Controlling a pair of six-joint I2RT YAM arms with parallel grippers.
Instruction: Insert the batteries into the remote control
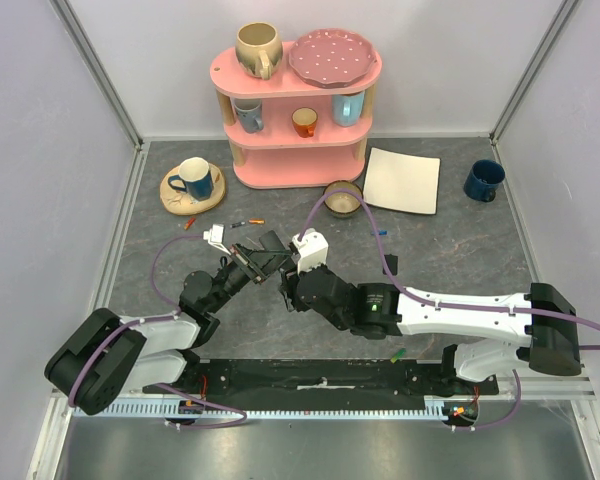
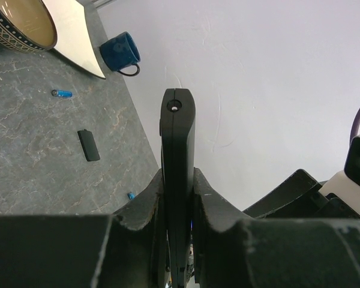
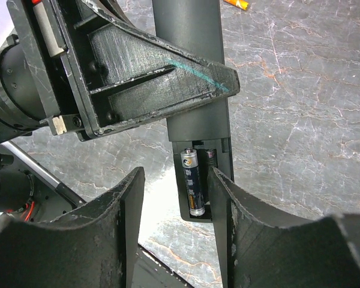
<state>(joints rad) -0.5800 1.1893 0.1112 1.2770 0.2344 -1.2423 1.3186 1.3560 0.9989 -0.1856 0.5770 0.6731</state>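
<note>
My left gripper (image 2: pixel 179 198) is shut on the remote control (image 2: pixel 178 138), a black slab held edge-on above the table. In the right wrist view the remote control (image 3: pixel 198 129) shows its open battery bay. One dark battery (image 3: pixel 192 183) lies in the left slot, and the right slot shows only a spring. My right gripper (image 3: pixel 177 195) is open, with one finger to the left of the bay's end and the other over the bay's right edge; nothing is gripped. From above, the two grippers meet at mid-table, left gripper (image 1: pixel 252 262) and right gripper (image 1: pixel 285 275). Loose batteries lie about: orange (image 1: pixel 255 222), blue (image 2: pixel 62 93).
The black battery cover (image 2: pixel 89 145) lies flat on the grey table. A pink shelf (image 1: pixel 298 130) with cups and a plate stands at the back. Near it are a bowl (image 1: pixel 342 199), a white napkin (image 1: pixel 403 180), a blue mug (image 1: pixel 483 180) and a mug on a coaster (image 1: pixel 192 180).
</note>
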